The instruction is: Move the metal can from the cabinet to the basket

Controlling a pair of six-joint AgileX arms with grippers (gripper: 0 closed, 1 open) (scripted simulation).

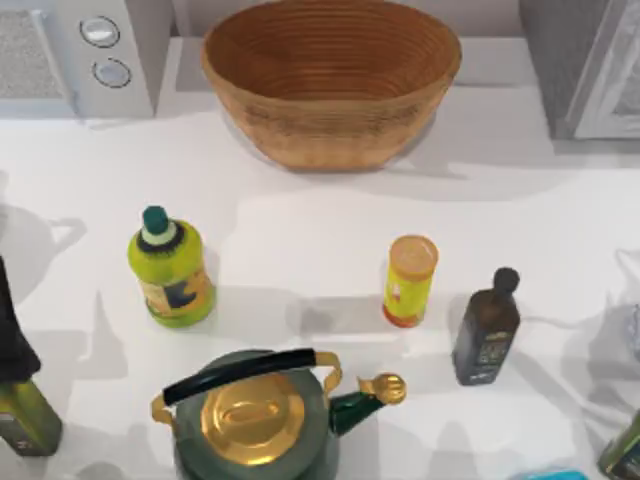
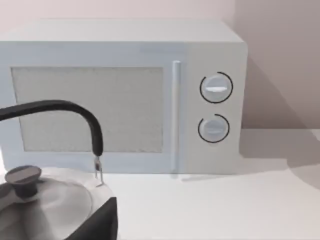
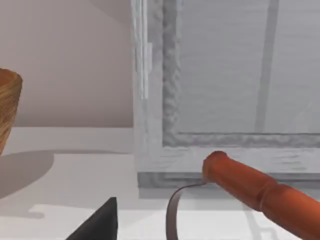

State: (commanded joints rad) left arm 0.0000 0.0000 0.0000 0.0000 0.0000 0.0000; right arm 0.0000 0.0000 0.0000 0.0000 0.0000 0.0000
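The basket (image 1: 330,130), a wide tan wicker bowl, stands at the back middle of the table, and its edge (image 3: 7,110) shows in the right wrist view. At the back right is the grey speckled cabinet (image 1: 575,70). Its pale framed door (image 3: 225,75) faces the right wrist camera. The metal can is out of view. My left arm (image 1: 12,320) is a dark shape at the left edge of the table. A dark piece of the left gripper (image 2: 100,222) faces the microwave. A dark piece of the right gripper (image 3: 100,222) points toward the cabinet.
A white microwave (image 1: 100,55) sits back left. A yellow-green bottle (image 1: 172,265), a yellow tube with an orange lid (image 1: 410,282), a dark bottle (image 1: 487,330) and a green-gold kettle (image 1: 255,425) stand in front. A grey kettle (image 2: 45,200) and an orange handle (image 3: 255,187) lie near the wrists.
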